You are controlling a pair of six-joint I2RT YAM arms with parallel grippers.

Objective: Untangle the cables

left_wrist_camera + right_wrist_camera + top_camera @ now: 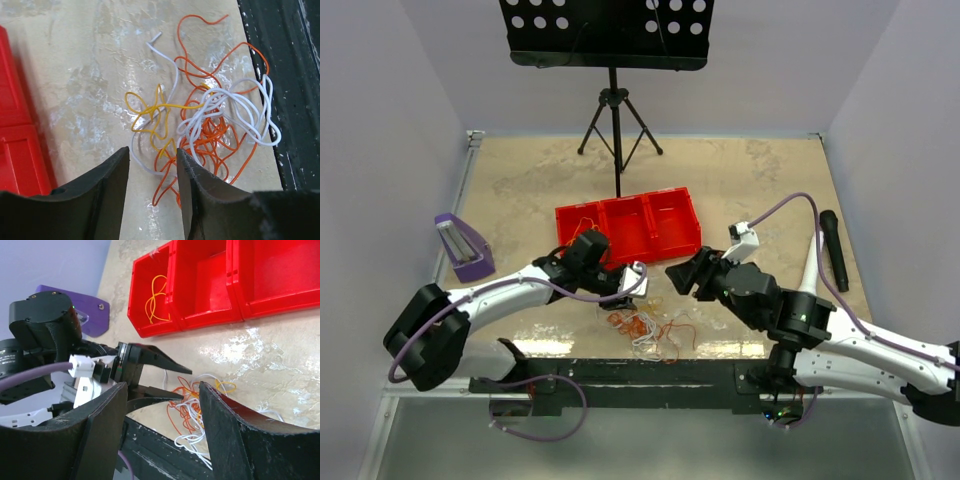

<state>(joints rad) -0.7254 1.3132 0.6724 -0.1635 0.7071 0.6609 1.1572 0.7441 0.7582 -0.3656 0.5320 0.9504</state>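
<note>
Closest to me is the black rail (620,375) that runs along the near edge of the table (520,180). Just past it lie the cables (650,325), a small loose heap of thin orange, white and yellow wires, all looped over each other. The white loops reach right up to the rail. A few orange ends and one white end stick out on the right side of the heap. My left gripper (152,152) hangs over the left part of the heap. Its two dark fingers are spread apart and hold nothing. In the left wrist camera a white wire and an orange wire show in the gap between the fingers, but I cannot tell if the fingers touch them. My right gripper (164,387) is a little to the right, near the left one but not touching it. It points toward the left one. Its fingers are spread wide too, with nothing in them, and it sits up off the table. Farther back is a red bin (628,225) with three boxes in a row. One yellow cable (157,297) lies curled in the left box. A purple wedge-shaped thing (460,245) stands off to the left, and a black microphone (833,250) lies off to the right. Farthest away, a black music stand (608,30) is up on its three legs.
</note>
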